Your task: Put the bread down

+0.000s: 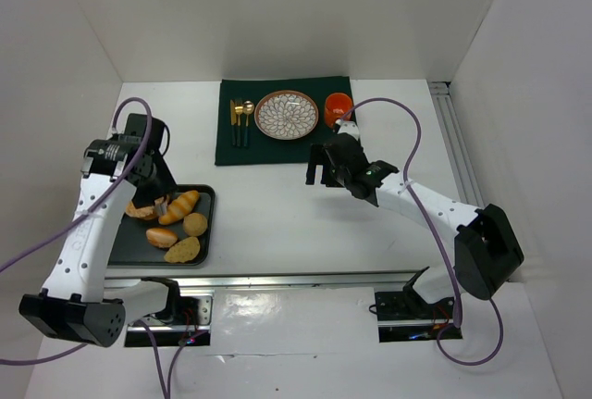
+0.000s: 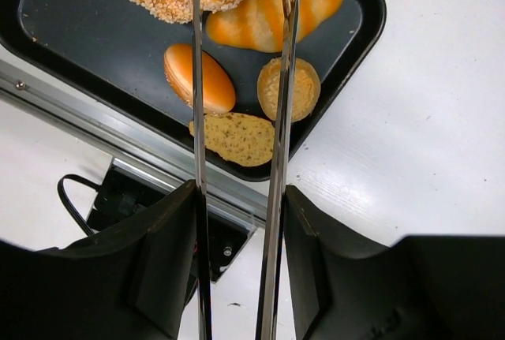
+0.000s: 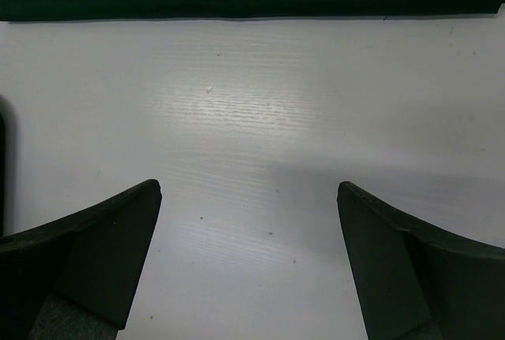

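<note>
Currently left gripper (image 2: pixel 237 206) clamped on tongs (image 2: pixel 279 158), blades apart by long roll (image 2: pixel 268 13) on tray (image 2: pixel 371 16). Roll likely light, soft, glazed, slippery: pinch gently across middle. Right gripper (image 3: pixel 248 237) fingers spread, over table (image 3: pixel 252 119).

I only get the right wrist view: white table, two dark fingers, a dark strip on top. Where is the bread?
Observer: Five pieces of bread lie in a black tray, on the left.
Operator: Is anything gripping it?
Observer: The left end effector is shut on metal tongs that reach over the bread; whether they touch it I cannot tell.
Operator: And my dark strip?
Observer: A green placemat bearing a patterned plate, cutlery and an orange cup.
</note>
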